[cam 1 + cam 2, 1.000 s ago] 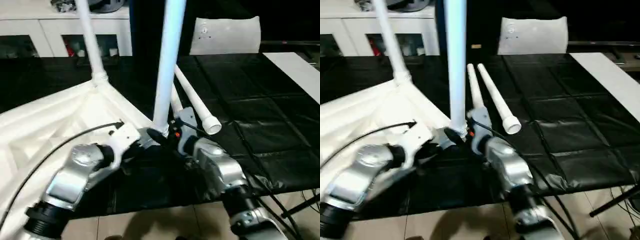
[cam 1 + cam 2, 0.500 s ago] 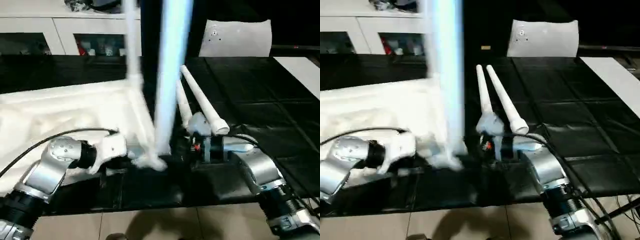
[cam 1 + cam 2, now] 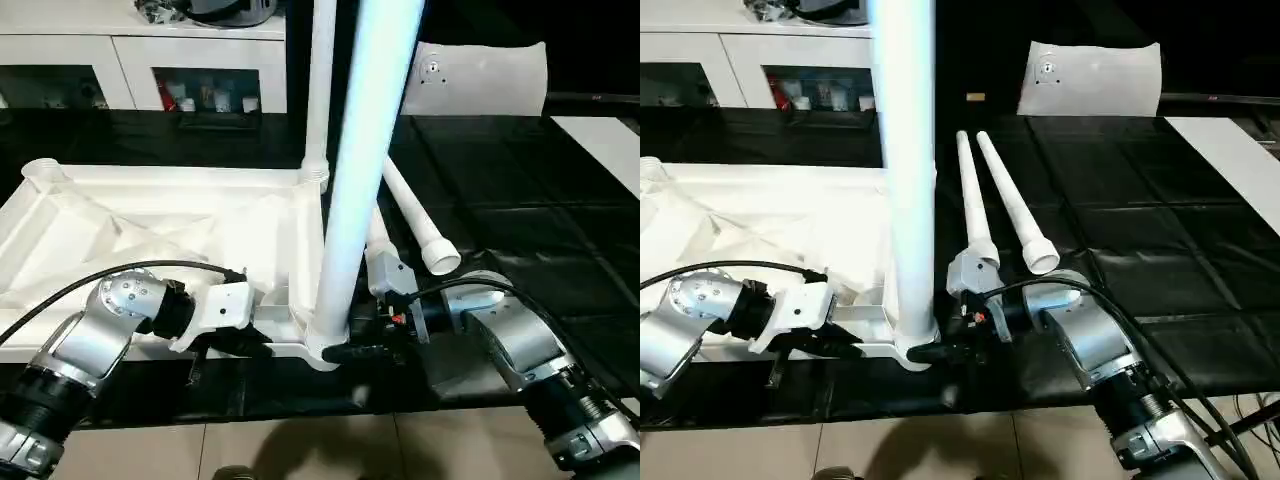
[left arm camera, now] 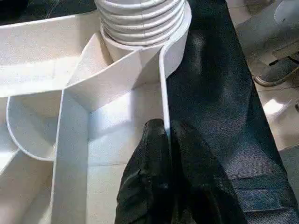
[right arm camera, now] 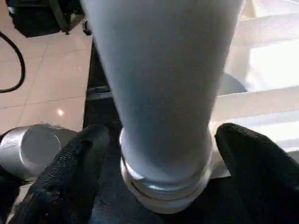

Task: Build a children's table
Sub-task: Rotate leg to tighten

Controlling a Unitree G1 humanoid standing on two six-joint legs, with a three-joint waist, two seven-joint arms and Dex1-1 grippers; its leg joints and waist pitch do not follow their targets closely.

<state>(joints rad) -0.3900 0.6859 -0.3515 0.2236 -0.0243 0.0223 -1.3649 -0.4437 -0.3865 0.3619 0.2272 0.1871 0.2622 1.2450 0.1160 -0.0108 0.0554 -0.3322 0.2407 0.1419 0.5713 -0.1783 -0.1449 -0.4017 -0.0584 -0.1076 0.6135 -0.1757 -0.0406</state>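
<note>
1. Left silver forearm angled in from the near left, black two-fingered left gripper [image 4: 164,140] pinched shut on a thin white rim.
2. Right silver forearm reaching in from the near right, black two-fingered right gripper [image 5: 159,154] spread wide, level, pointing left.

A robot test room, by the look: black-covered table on tiled floor [image 3: 970,445], white cabinet [image 3: 130,60] holding clutter behind.
</note>
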